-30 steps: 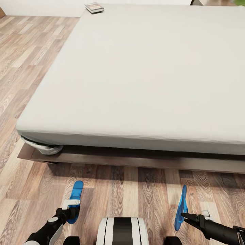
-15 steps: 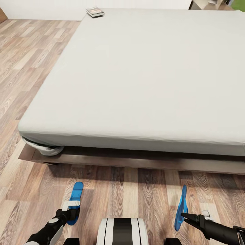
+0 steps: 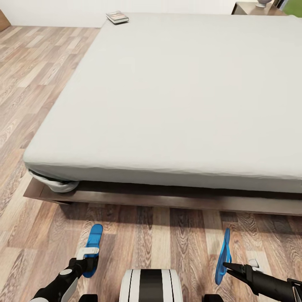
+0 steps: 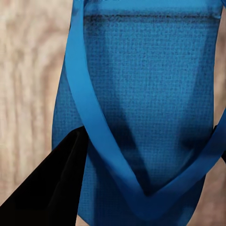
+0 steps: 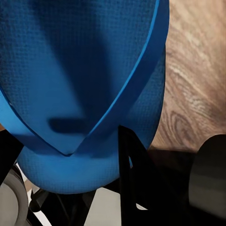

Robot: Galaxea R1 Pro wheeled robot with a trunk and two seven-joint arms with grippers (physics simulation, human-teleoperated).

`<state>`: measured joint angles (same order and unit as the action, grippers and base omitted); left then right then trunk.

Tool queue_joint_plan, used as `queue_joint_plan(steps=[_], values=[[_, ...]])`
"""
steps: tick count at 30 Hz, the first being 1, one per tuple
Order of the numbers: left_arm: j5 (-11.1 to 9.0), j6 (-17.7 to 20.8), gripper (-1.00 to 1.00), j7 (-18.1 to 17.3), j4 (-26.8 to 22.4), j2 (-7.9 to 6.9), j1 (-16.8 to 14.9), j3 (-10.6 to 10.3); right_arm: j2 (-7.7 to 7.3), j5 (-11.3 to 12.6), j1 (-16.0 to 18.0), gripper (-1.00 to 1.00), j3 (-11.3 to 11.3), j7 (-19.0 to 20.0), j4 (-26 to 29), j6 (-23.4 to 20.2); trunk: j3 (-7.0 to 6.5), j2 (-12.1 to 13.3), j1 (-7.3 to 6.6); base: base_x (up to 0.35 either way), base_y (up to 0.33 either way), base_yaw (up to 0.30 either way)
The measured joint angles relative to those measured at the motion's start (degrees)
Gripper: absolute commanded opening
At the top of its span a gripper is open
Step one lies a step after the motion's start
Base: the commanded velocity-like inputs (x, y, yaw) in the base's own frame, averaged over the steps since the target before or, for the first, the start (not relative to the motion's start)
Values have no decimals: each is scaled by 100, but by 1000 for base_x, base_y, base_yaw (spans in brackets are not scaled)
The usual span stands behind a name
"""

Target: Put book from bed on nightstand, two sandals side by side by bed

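Head view: left gripper (image 3: 89,255) clamped on left sandal (image 3: 93,247), held above floor (image 3: 159,235) before bed (image 3: 176,92). Right gripper (image 3: 227,266) clamped on right sandal (image 3: 223,256), held on edge, well apart from the left one. Book (image 3: 117,16) at far bed corner; nightstand (image 3: 251,8) beyond.

Left wrist view: sandal (image 4: 141,108) sole and straps close ahead, finger (image 4: 52,188) beside strap.

Right wrist view: sandal (image 5: 84,80) against finger (image 5: 136,174).
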<state>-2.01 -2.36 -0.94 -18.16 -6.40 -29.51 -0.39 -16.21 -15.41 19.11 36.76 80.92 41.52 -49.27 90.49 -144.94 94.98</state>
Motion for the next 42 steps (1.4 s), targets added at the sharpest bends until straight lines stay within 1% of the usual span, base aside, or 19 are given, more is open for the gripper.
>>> queue_joint_plan(steps=[5, 7, 21, 22, 41, 42], values=[[1, -1, -100, 0, 0, 0, 0, 0, 0, 1, 0, -100, 0, 0, -2, 0, 0, 0, 0, 0, 0, 0], [1, -1, -100, 1, 1, -1, 1, 0, 0, -3, 0, -100, -1, 2, 0, 1, 44, -2, 6, 0, 0, 0], [0, 0, -100, -5, 0, -1, 0, 0, 0, 1, 0, -100, 0, 2, -1, 0, 44, -3, 5, 0, 0, 0], [1, -1, 100, -5, 0, -2, 0, 0, 0, 1, 0, -100, 0, 1, -1, 0, 44, -3, 5, 0, 0, 0], [2, 0, 100, -2, 0, -1, 0, -1, 0, 1, 0, -100, 0, 4, -1, 0, 44, -3, 5, 0, 0, 0], [2, 1, 100, -2, 0, -1, 0, -1, 0, 4, 0, -100, 1, 4, 0, 2, 23, -1, 2, 0, 0, 0]])
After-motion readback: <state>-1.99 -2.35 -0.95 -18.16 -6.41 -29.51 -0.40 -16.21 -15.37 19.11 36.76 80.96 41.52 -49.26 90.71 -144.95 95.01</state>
